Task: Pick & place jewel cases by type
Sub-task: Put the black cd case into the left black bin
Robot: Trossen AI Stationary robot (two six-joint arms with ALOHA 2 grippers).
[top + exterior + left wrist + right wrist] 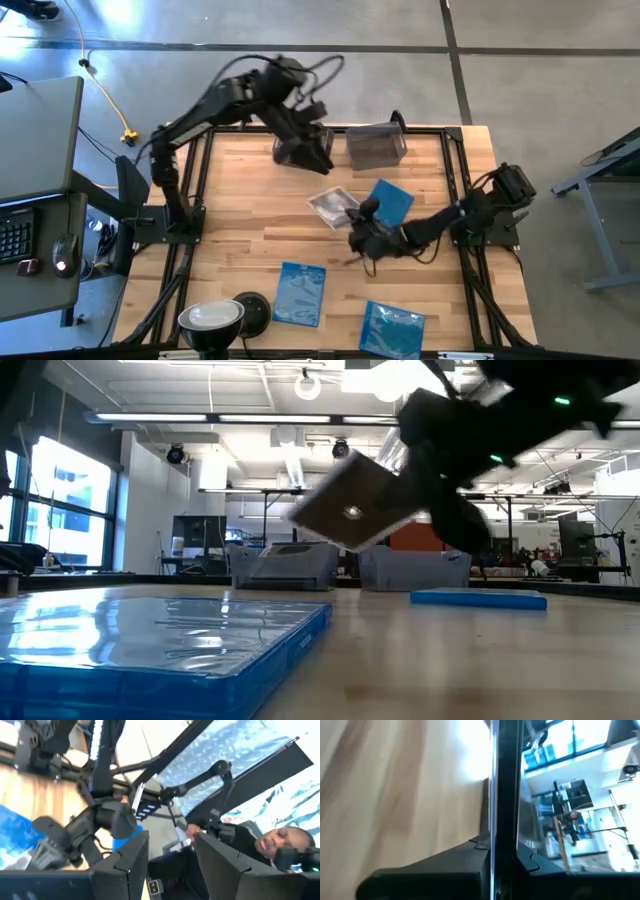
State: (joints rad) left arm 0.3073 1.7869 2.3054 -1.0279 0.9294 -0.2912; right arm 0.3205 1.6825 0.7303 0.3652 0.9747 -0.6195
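So the wooden table (250, 235) took up most of the overhead shot, with two smoky bins at its far edge. The left arm was hanging right over the left bin (300, 150), and its left gripper (170, 865) had the jaws standing a good way apart with nothing between them. The right bin (377, 147) sat just beside that, well beyond the right gripper's jaws.

The right gripper (362, 238) was mid-table, jaws pinched shut on the edge of a dark jewel case (352, 502). In the low view that case was clearly off the wood and tilted, one corner up. The wrist shot showed its thin edge (502, 795) running straight out from between the fingers.

Three blue jewel cases were lying flat. One (390, 200) was just past the right jaws on the far side, close to the held case. Another (300, 292) lay on the near side of those jaws, towards the left arm's half. The third (392, 328) was near the front edge, below the right gripper.
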